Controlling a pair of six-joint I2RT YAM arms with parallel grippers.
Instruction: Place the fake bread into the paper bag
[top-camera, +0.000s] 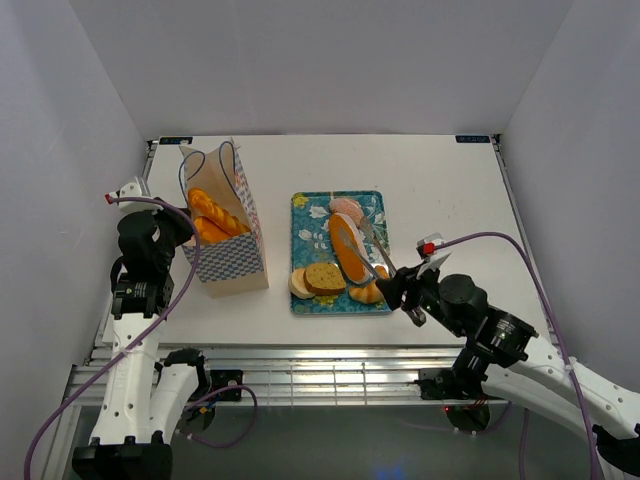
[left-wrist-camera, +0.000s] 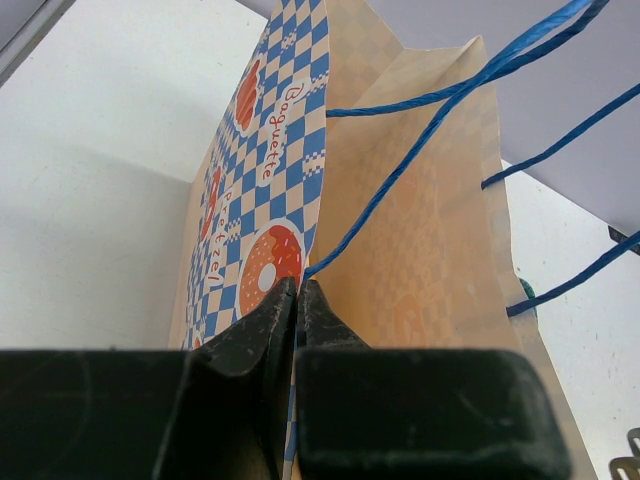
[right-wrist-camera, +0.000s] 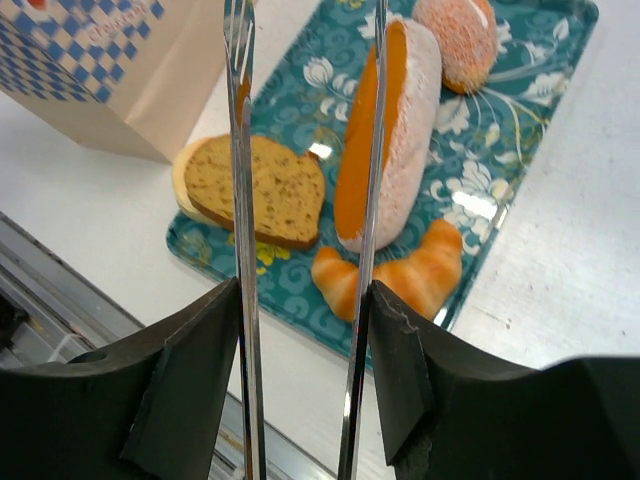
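Observation:
The paper bag (top-camera: 228, 240) stands at the left with two golden long rolls (top-camera: 214, 216) inside it. My left gripper (left-wrist-camera: 298, 290) is shut on the bag's edge (left-wrist-camera: 420, 230), beside a blue cord handle (left-wrist-camera: 430, 130). My right gripper (right-wrist-camera: 305, 300) is part open around metal tongs (right-wrist-camera: 240, 200), whose two arms stand apart. The tongs (top-camera: 368, 243) reach over the teal tray (top-camera: 305, 215). On the tray lie a long orange loaf (right-wrist-camera: 390, 130), a seeded slice (right-wrist-camera: 260, 185), a croissant (right-wrist-camera: 400, 275) and a round bread (right-wrist-camera: 455, 40). One tong arm crosses the loaf.
The tray (right-wrist-camera: 500, 150) sits just right of the bag (right-wrist-camera: 100, 70), near the table's front edge. A metal rail (top-camera: 300, 375) runs along that edge between the arm bases. Walls close the table on three sides.

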